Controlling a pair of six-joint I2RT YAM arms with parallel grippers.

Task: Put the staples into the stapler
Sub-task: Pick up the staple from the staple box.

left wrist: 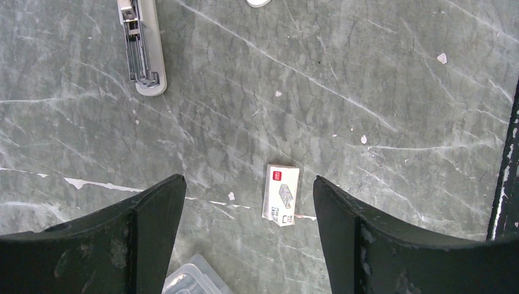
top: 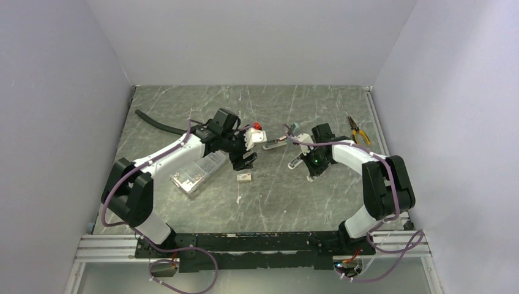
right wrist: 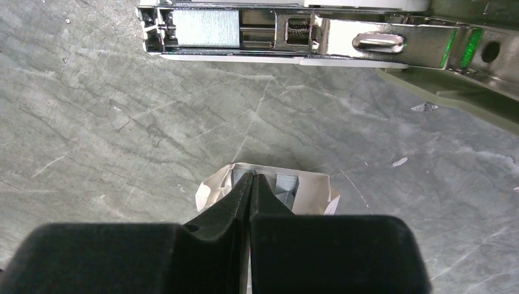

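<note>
Nearest in the right wrist view, the right gripper (right wrist: 251, 184) has its fingers pressed together, and I see nothing between them. Just behind the tips lies an unfolded white wrapper (right wrist: 315, 193) with grey staple strips in it. Farther away, along the top edge of the frame, the open stapler (right wrist: 269, 30) shows its channel, with a block of staples at the left end.

In the left wrist view the left gripper (left wrist: 248, 184) stands wide apart and holds nothing. The staple box (left wrist: 281, 195) lies flat on the table between the two fingers, right of centre, touching neither. A corner of the clear case (left wrist: 196, 278) is at the bottom edge. A pale stapler (left wrist: 144, 52) lies in the upper left, well apart from the box.

I judge the box to be very light, of thin cardboard that crushes easily, and likely to slide on the smooth table. It is best taken across its narrow width, on the two long sides, with a gentle squeeze. The strips inside probably break if bent.

I count one closed box, one wrapper with two strips visible, one clear case, one pair of pliers (top: 358, 130) and one black hose (top: 156, 121). Each wrist view shows one stapler, and it is not the same one.
</note>
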